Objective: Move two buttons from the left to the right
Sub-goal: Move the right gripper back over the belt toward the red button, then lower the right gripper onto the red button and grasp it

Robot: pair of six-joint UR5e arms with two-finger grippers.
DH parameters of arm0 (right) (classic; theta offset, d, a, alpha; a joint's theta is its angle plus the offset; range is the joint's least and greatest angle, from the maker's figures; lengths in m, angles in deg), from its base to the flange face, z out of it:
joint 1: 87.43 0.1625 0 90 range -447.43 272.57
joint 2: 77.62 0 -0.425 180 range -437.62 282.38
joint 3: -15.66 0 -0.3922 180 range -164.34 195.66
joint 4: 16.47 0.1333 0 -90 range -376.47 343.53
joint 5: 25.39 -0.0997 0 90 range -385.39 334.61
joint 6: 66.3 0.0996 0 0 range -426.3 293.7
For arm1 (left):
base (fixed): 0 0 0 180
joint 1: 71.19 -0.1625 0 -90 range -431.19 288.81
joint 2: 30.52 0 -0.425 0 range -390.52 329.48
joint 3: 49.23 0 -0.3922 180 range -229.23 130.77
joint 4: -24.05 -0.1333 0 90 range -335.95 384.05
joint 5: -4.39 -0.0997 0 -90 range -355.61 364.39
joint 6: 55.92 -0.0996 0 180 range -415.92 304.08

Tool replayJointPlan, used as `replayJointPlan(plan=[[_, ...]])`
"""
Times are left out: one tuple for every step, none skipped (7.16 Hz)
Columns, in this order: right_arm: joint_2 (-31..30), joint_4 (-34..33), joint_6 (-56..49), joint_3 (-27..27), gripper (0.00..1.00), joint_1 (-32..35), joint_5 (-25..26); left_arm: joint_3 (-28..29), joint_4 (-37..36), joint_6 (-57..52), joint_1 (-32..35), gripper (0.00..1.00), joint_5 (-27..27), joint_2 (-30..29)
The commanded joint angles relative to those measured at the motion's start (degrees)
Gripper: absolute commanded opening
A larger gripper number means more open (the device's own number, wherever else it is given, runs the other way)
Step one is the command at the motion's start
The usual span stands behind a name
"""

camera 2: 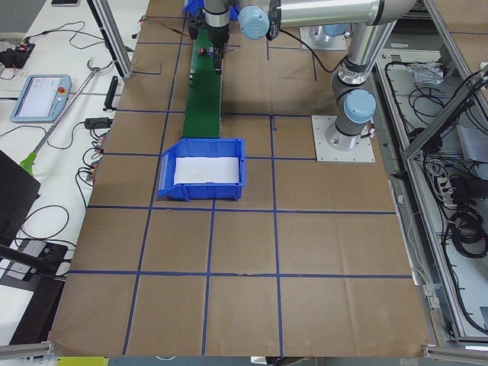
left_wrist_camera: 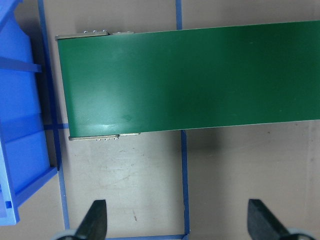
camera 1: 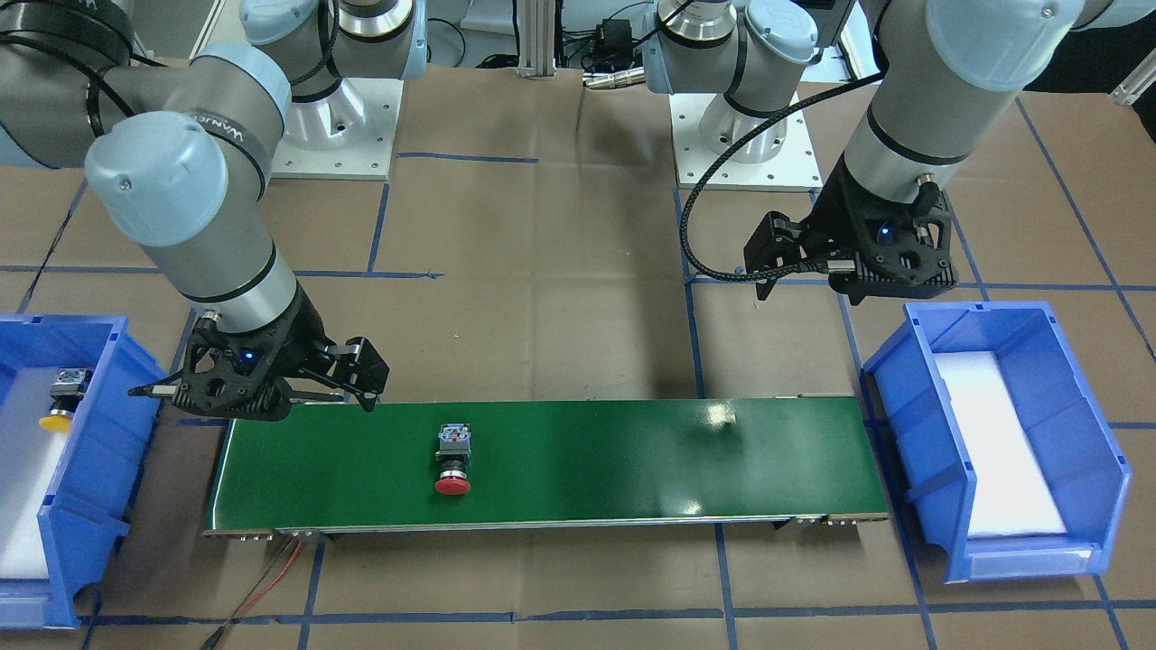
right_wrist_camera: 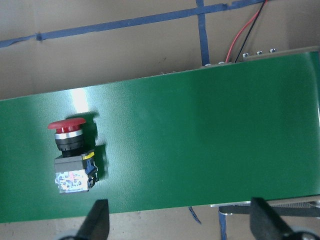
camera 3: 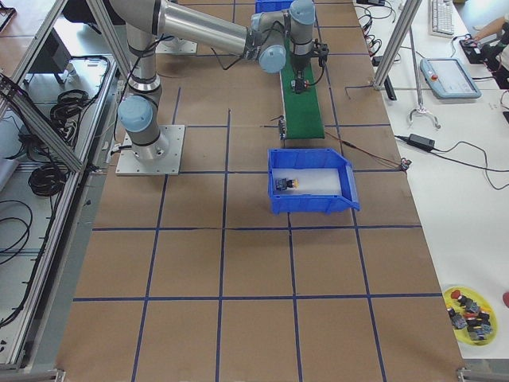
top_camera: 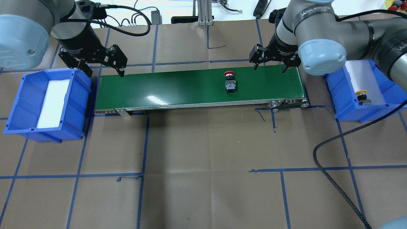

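The yellow button (top_camera: 362,96) is found lying inside the right bin (top_camera: 359,114), on its white liner (top_camera: 357,76); that half of the task is judged complete. The red button (top_camera: 229,82) is found lying on its side on the green conveyor belt (top_camera: 178,86), in the belt's 3 o'clock half as seen from overhead, cap pointed to 12 o'clock. It is not yet in the bin, so its pickup and deposit are judged outstanding. The right gripper (top_camera: 269,68) is held above the belt's 3 o'clock end, at about 2 o'clock of the red button, fingers spread and holding nothing. The left gripper (top_camera: 105,74) is held over the 9 o'clock end beside the left bin (top_camera: 28,101), fingers likewise spread and empty. "WANJEED" is read on the right arm's band (top_camera: 314,8); the small label on the red button's body cannot be read.
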Motion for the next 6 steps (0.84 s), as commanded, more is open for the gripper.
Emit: replayJointPlan(plan=[[3.7,0.2,0.2,3.2,0.99,0.1,0.1,0.0,0.0,0.0,0.0,1.0,0.0,0.0],[5.5,0.2,0.4,3.7,1.0,0.7,0.1,0.0,0.0,0.0,0.0,1.0,0.0,0.0],[5.9,0.1,0.5,3.7,1.0,1.1,0.1,0.0,0.0,0.0,0.0,1.0,0.1,0.0],[6.0,0.2,0.5,3.7,1.0,1.2,0.1,0.0,0.0,0.0,0.0,1.0,0.1,0.0],[6.3,0.0,0.5,3.7,1.0,1.4,0.1,0.0,0.0,0.0,0.0,1.0,0.1,0.0],[7.1,-0.2,0.6,3.7,1.0,2.4,0.1,0.0,0.0,0.0,0.0,1.0,0.2,0.0]])
